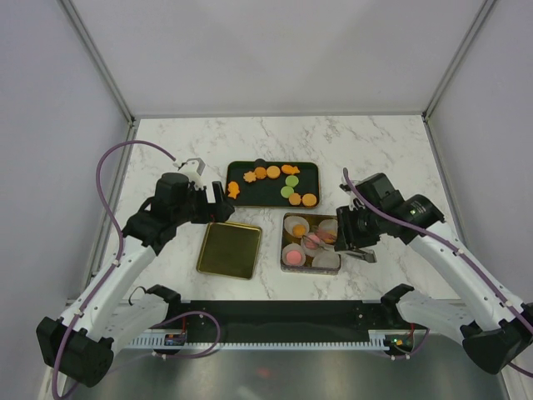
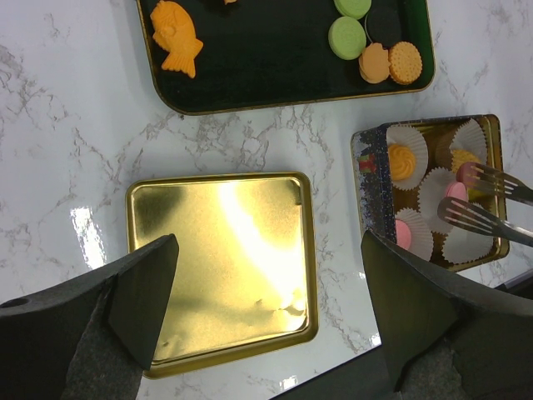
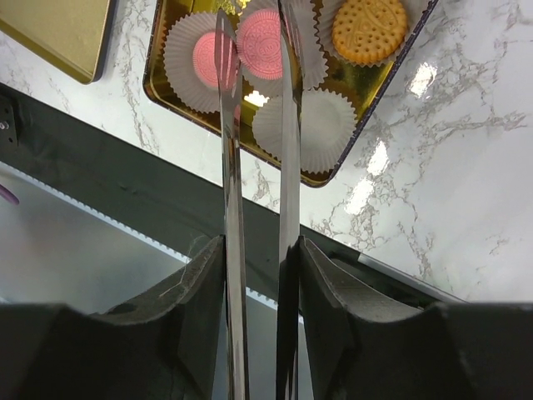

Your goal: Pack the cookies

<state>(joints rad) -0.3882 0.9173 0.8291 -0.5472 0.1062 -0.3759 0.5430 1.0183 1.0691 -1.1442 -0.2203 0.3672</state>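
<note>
right pincer [image 3: 260, 246] clamps tongs [image 3: 287, 125]. blades a narrow gap apart, tips over a pink cookie [image 3: 262, 42] among the paper cups [image 3: 321, 125] in the gold tin [image 2: 366, 200]; can't tell if it's pinched. left pincer [image 2: 266, 258] spread wide, empty, above the lid [image 2: 216, 250] left of the tin. other cookies [image 1: 272, 172] on the dark tray [image 1: 275, 193] behind the tin. tin's near rim sits close to the tabletop [image 1: 391, 158] front edge; open marble to the tin's right.

No word, label, brand or number can be read anywhere. The stamped faces of the cookies [image 3: 369, 29] show only dots and ridges, and the printed side wall of the tin [image 2: 366, 179] is too blurred to make out.
</note>
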